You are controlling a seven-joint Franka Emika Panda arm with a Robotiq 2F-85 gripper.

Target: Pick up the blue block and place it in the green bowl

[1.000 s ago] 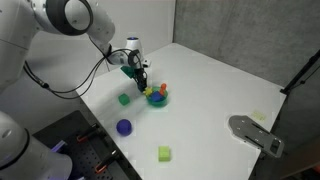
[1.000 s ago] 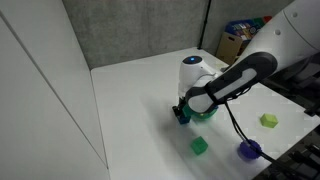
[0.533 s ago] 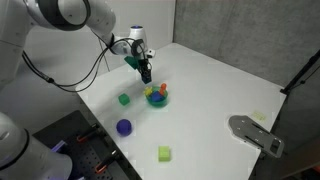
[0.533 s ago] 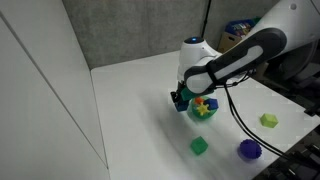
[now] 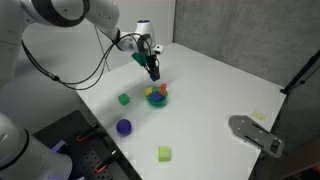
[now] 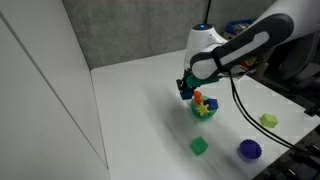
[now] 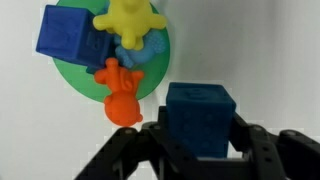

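Observation:
My gripper (image 7: pixel 200 150) is shut on the blue block (image 7: pixel 200 118), a dark blue cube held between the two black fingers. In both exterior views the gripper (image 5: pixel 153 70) (image 6: pixel 185 88) hangs above the white table, just beside and above the green bowl (image 5: pixel 157 99) (image 6: pixel 205 110). In the wrist view the green bowl (image 7: pixel 75 75) lies up and to the left of the held block. It holds a second blue cube (image 7: pixel 68 32), a yellow figure (image 7: pixel 130 20) and an orange figure (image 7: pixel 120 95).
A green cube (image 5: pixel 124 99) (image 6: pixel 200 146), a purple-blue ball (image 5: pixel 124 127) (image 6: pixel 248 149) and a yellow-green cube (image 5: pixel 164 153) (image 6: pixel 268 120) lie on the white table. A grey clamp-like device (image 5: pixel 255 133) sits near the table's edge. Boxes (image 6: pixel 240 40) stand behind the table.
The gripper has risen from the table beside the bowl, carrying the blue block up with it, and shifted toward the far side of the bowl.

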